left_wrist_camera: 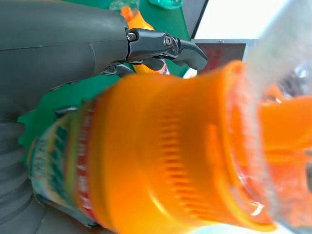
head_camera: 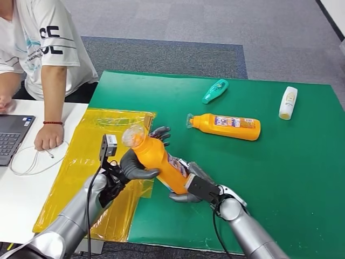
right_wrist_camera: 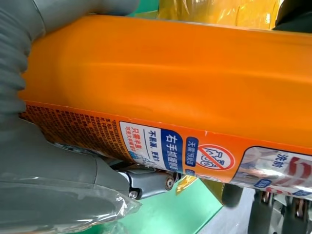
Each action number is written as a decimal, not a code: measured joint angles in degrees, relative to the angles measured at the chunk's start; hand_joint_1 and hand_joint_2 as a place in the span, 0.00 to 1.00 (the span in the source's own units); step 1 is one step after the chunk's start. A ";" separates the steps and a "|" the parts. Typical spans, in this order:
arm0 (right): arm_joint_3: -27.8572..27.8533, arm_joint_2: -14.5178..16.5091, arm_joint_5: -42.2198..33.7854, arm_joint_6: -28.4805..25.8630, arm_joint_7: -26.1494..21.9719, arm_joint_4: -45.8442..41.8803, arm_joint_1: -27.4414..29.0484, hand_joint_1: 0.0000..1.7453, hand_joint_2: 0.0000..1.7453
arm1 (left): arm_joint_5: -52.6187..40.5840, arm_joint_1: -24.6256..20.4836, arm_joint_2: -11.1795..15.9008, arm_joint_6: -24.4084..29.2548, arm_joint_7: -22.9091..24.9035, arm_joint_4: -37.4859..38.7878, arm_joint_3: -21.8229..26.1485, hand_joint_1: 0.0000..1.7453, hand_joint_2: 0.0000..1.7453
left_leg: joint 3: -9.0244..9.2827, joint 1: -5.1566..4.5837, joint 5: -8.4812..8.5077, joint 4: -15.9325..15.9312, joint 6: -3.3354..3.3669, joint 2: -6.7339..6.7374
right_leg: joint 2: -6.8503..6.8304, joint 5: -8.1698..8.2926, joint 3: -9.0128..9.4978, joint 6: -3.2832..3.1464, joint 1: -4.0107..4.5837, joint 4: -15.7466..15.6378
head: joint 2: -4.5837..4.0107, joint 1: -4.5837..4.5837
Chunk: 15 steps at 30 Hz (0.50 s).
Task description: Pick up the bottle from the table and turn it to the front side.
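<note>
Two robot hands hold one orange bottle (head_camera: pixel 160 162) in the air, just above the near edge of a green table (head_camera: pixel 284 178). The bottle is tilted, its clear-capped end up and toward the left. The left hand (head_camera: pixel 136 162) wraps around the neck end, thumb across the front. The right hand (head_camera: pixel 191 186) cups the base end from below. In the right wrist view, the printed label (right_wrist_camera: pixel 173 148) sits along one long face, next to plain orange plastic.

The bottle looks like rigid plastic, smooth and glossy, so it may slip when rotated. Its weight cannot be judged, since whether it is full cannot be told. The ribbed shoulder (left_wrist_camera: pixel 176 151) below the cap, seen close in the left wrist view, would likely give the surest hold. The flat body sides also look good for gripping.

Four bottles are visible in all. Besides the held one, a second orange bottle (head_camera: pixel 226 127) lies on the table, well apart. A small teal bottle (head_camera: pixel 214 90) lies farther back. A small white bottle (head_camera: pixel 288 102) lies at the far right. One yellow plastic sheet (head_camera: pixel 81 162) lies beneath the left arm. One person (head_camera: pixel 45 48) sits at a white desk beside one laptop (head_camera: pixel 10 137).
</note>
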 joint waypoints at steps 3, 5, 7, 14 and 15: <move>0.02 0.13 0.07 -0.16 0.02 0.09 -0.13 1.00 1.00 | 0.49 -0.27 -0.49 -0.08 0.09 0.00 -0.28 0.00 1.00 | 0.00 0.00 0.00 0.00 0.00 0.00 | 0.00 0.00 0.00 0.00 0.00 0.00 | 0.00 0.01; 0.02 0.15 0.07 -0.20 0.02 0.17 -0.18 1.00 1.00 | 0.71 -0.38 -0.72 -0.16 0.15 0.04 -0.44 0.00 1.00 | 0.00 0.00 0.00 0.00 0.00 0.00 | 0.00 0.00 -0.01 0.00 0.00 0.00 | 0.00 0.00; 0.02 0.21 0.07 -0.24 0.02 0.30 -0.28 1.00 1.00 | 0.90 -0.50 -0.90 -0.24 0.23 0.13 -0.57 0.00 1.00 | 0.00 0.00 0.00 0.00 0.00 0.00 | 0.00 0.00 -0.01 0.00 0.00 0.00 | 0.00 0.00; 0.15 0.43 0.10 -0.46 0.02 0.86 -0.80 1.00 1.00 | 1.46 -1.28 -1.19 -0.25 0.81 0.82 -1.26 0.00 1.00 | -0.01 0.00 0.00 0.00 0.00 0.00 | 0.00 0.00 -0.01 0.00 0.00 0.00 | 0.00 0.01; 0.20 0.45 0.13 -0.57 0.02 0.91 -0.86 1.00 1.00 | 1.61 -1.37 -1.19 -0.21 0.87 0.96 -1.33 0.00 1.00 | -0.01 0.00 0.00 0.00 0.00 0.00 | 0.00 0.00 -0.01 0.00 0.00 0.00 | 0.00 0.01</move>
